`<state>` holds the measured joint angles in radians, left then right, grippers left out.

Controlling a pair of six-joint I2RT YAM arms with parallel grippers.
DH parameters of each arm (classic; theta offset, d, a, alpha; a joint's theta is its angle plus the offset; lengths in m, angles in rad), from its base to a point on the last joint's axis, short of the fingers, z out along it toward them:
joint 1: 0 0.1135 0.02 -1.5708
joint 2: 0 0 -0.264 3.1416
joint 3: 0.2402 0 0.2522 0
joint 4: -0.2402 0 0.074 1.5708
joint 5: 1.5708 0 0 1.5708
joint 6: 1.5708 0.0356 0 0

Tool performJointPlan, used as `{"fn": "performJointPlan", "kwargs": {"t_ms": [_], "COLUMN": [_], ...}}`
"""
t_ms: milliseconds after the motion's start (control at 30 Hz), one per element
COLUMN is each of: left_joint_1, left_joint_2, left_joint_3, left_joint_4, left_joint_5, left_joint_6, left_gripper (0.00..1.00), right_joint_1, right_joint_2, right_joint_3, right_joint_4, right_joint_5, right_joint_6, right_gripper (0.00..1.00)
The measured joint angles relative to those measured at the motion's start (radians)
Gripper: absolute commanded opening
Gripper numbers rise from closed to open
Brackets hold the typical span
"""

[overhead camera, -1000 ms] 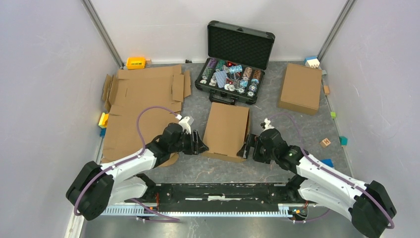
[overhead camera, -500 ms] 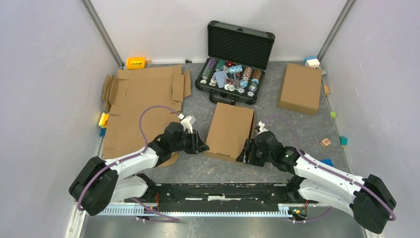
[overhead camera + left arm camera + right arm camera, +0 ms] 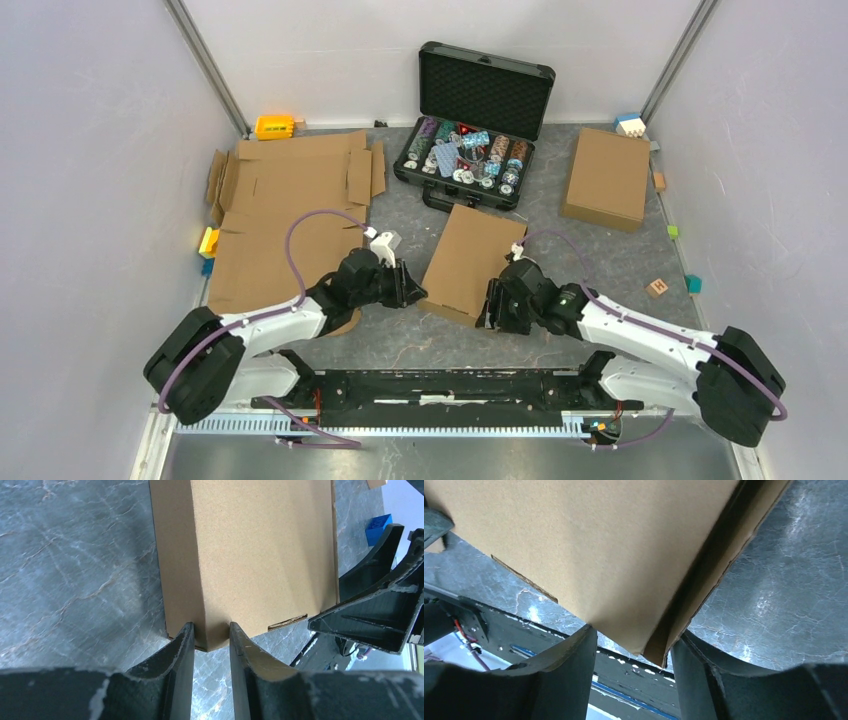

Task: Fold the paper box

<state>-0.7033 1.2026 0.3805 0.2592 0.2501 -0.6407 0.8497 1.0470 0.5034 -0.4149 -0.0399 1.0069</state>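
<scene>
A grey marbled table (image 3: 400,215) sits between plain pale walls (image 3: 100,150), with the two arms reaching in from its near edge; the paper box (image 3: 472,258), a closed shallow brown carton, lies in the middle of the table, turned at a slant, just in front of the black case (image 3: 465,165). The left gripper (image 3: 414,292) is at the box's near left corner; in the left wrist view its two fingers (image 3: 182,650) stand a narrow way apart with that corner wedged between them, both pressed against the cardboard, so it has hold of the box. The right gripper (image 3: 488,308) is at the near right corner; the right wrist view shows its fingers (image 3: 574,665) set wider, one under the broad brown face and the other against the layered edge, the corner loose between them. Whether the box's near edge is clear of the table, I cannot tell.

The black case stands open, its lid (image 3: 487,90) upright, with colourful chips (image 3: 470,155) in rows inside; flat cardboard sheets (image 3: 285,195) with cut flaps lie at the left; a second folded brown box (image 3: 607,178) rests at the far right; a yellow object (image 3: 273,126) sits at the back left corner; a wooden block (image 3: 657,288) lies near the right wall.
</scene>
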Motion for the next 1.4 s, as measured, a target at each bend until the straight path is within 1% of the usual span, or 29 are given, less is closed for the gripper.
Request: {"fn": "performJointPlan", "kwargs": {"t_ms": [67,233,400,500,700,767,867,967,1067,1167,1267,1400], "left_joint_1": [-0.022,-0.072,-0.111,-0.126,-0.148,-0.153,-0.159,-0.161,-0.154,-0.138,-0.113,-0.082], "left_joint_2": [0.016,0.05,0.066,0.066,0.076,0.088,0.095,0.081,0.043,0.008,-0.009,-0.024], "left_joint_3": [0.006,0.023,0.033,0.033,0.033,0.033,0.032,0.029,0.01,0.004,0.004,0.004], "left_joint_4": [0.023,0.05,0.061,0.061,0.078,0.097,0.106,0.09,0.062,0.014,-0.005,-0.006], "left_joint_5": [-0.026,-0.06,-0.09,-0.1,-0.12,-0.12,-0.122,-0.119,-0.095,-0.059,-0.007,0.056], "left_joint_6": [-0.003,-0.017,-0.029,-0.045,-0.076,-0.086,-0.095,-0.104,-0.106,-0.105,-0.105,-0.105], "left_gripper": [0.28,0.28,0.27,0.27,0.28,0.3,0.33,0.39,0.44,0.49,0.55,0.59], "right_joint_1": [0.002,0.005,0.008,0.01,0.013,0.013,0.013,0.012,0.004,-0.018,-0.064,-0.149], "right_joint_2": [0.031,0.093,0.139,0.161,0.195,0.198,0.212,0.226,0.204,0.131,0.033,-0.061], "right_joint_3": [0.023,0.068,0.104,0.126,0.164,0.169,0.189,0.222,0.23,0.214,0.177,0.132], "right_joint_4": [-0.021,-0.068,-0.111,-0.137,-0.183,-0.196,-0.222,-0.246,-0.233,-0.183,-0.121,-0.069], "right_joint_5": [0.005,0.029,0.051,0.066,0.087,0.094,0.101,0.12,0.133,0.134,0.11,0.068], "right_joint_6": [-0.002,-0.012,-0.016,-0.017,-0.018,-0.023,-0.061,-0.134,-0.227,-0.303,-0.353,-0.428], "right_gripper": [0.65,0.8,0.87,0.9,0.92,0.92,0.98,0.98,0.98,0.98,0.98,0.98]}}
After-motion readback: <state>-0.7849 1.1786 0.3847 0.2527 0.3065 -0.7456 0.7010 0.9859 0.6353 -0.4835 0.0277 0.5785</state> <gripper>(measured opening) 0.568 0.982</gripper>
